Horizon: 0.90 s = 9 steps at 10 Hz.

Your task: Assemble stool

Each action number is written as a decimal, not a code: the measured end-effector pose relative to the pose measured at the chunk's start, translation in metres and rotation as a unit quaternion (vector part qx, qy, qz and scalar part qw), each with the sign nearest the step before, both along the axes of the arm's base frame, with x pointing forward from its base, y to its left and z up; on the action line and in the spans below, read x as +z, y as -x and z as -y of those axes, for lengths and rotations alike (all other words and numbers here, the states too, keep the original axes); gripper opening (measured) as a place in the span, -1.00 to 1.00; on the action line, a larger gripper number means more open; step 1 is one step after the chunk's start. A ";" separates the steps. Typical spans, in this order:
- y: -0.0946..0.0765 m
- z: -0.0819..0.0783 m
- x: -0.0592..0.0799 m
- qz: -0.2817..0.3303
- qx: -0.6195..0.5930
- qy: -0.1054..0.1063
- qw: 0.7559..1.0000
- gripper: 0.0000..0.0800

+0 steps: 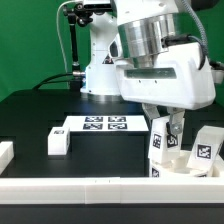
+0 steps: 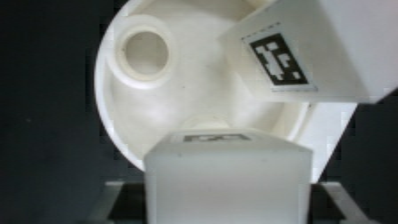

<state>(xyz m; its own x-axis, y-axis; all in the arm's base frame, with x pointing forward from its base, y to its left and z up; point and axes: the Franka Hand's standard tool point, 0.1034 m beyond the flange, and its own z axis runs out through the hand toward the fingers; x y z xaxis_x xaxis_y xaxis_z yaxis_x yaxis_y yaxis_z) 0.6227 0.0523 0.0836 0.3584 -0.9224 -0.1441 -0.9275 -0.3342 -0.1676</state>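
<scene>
The round white seat point(image 2: 178, 100) lies flat, with an open screw hole point(image 2: 143, 52) in its face. In the exterior view the seat point(image 1: 186, 163) sits at the right, against the front rail. One white leg point(image 2: 299, 55) with a tag stands on the seat; it also shows in the exterior view point(image 1: 205, 148). My gripper point(image 2: 228, 200) is shut on a second tagged leg point(image 2: 228, 175) and holds it upright with its end set in the seat, at another hole than the open one. In the exterior view this held leg point(image 1: 158, 140) stands under the gripper point(image 1: 165, 125). A third leg point(image 1: 58, 143) lies on the table at the left.
The marker board point(image 1: 100, 125) lies flat on the black table behind the loose leg. A long white border rail point(image 1: 90, 187) runs along the front edge, and another piece point(image 1: 5, 153) lies at the left. The robot base stands at the back.
</scene>
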 end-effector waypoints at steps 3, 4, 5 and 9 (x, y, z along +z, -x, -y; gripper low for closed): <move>0.000 -0.001 0.000 0.002 0.009 0.001 1.000 0.43; 0.000 -0.002 0.002 0.004 0.044 0.003 0.999 0.56; -0.001 -0.004 0.005 0.007 0.060 0.003 0.998 0.56; -0.005 -0.009 0.030 0.050 0.258 0.019 0.965 0.62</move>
